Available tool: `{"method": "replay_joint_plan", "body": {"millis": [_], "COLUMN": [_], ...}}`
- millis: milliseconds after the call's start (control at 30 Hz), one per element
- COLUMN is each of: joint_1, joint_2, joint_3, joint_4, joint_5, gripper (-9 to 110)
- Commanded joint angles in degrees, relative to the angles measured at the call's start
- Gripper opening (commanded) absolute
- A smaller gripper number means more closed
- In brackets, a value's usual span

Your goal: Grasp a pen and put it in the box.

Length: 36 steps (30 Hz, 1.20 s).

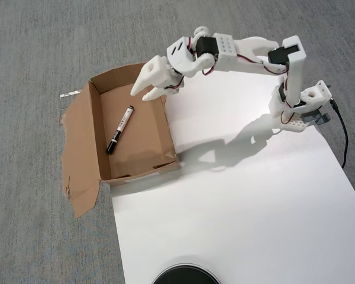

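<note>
The pen (119,130) lies flat on the floor of the box (165,127), free of the hand (140,93). Its long axis runs from about 1 o'clock to 7 o'clock in the overhead view, with the larger black end at the 7 o'clock end and a small black tip at the 1 o'clock end. It rests left of the box's centre line, nearer the left wall than the right wall, and touches neither.

The hand is empty, with its two white fingers parted and nothing between them. It hangs over the upper right corner of the box, at roughly 1 o'clock from the pen and apart from it. The fingertips point toward 7 o'clock.

The arm (248,50) extends from its base (302,106), which sits at the desk's (236,201) right edge, toward 9 o'clock across the upper end of the desk.

The box sits on the desk, at the desk's left edge. One large torn flap (80,160) sticks out over the carpet at the box's 9 o'clock side.

A black cable (344,139) runs down from the base along the desk's right edge. A dark round object (185,276) is partly cut off at the bottom edge of the view.
</note>
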Motion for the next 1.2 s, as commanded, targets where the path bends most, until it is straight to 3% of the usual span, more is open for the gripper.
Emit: {"method": "replay_joint_plan", "body": {"millis": [0, 167, 300, 467, 933, 1167], "joint_1": [-0.7, -1.0, -4.6, -8.9, -11.0, -11.0], "joint_2": [9.2, 18.7, 25.3, 35.1, 78.5, 86.7], "joint_3": [-1.1, -1.2, -0.7, 7.5, 50.7, 62.5], "joint_4": [8.9, 23.8, 28.7, 29.2, 28.1, 28.1], "joint_5": [-5.8, -12.3, -12.9, -12.8, -11.9, -11.8], "gripper": [13, 13, 13, 13, 13, 13]}}
